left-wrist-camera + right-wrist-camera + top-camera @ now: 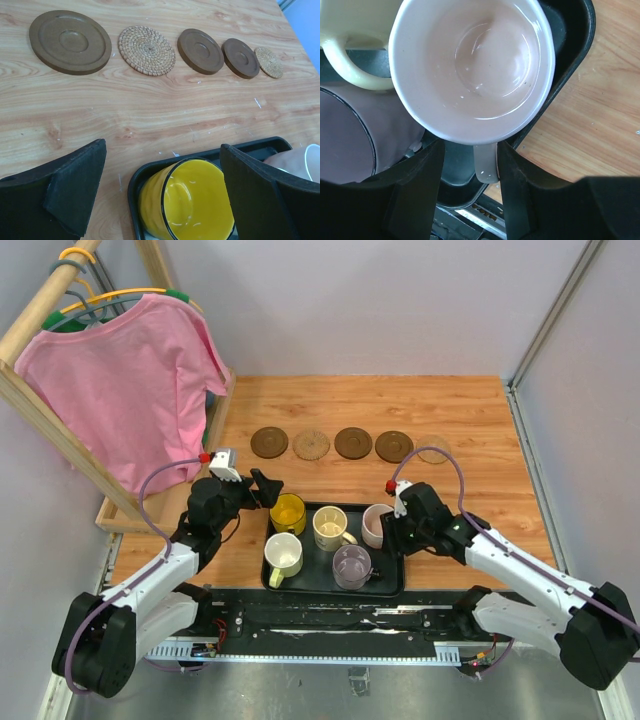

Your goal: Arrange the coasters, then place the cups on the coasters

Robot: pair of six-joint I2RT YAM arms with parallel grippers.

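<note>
The left gripper (162,152) is hanging just above the yellow cup (187,207). Its two fingers are spread wide apart, and they are holding nothing.

The right gripper (470,165) is reaching down to the pink cup (475,65). Its fingers are partly apart, and the cup's little handle (486,162) is sitting between them. One finger is right up against the handle. The other finger is leaving a gap, so the handle is not being squeezed.

All five cups are sitting in the black tray (385,585), close to the robot. The yellow cup is sitting in the far left corner of the tray, and the pink cup is sitting at the far right. The cream cup (330,528) is standing between those two. The white cup (283,558) and the grey-purple cup (352,566) are sitting in the near row.

Three brown coasters (353,443) and two woven coasters (312,444) are lying in one row on the wooden table (470,410), past the tray. No cup is sitting on any of them.

A pink shirt (120,380) is hanging on a wooden rack (40,405) at the left side.
</note>
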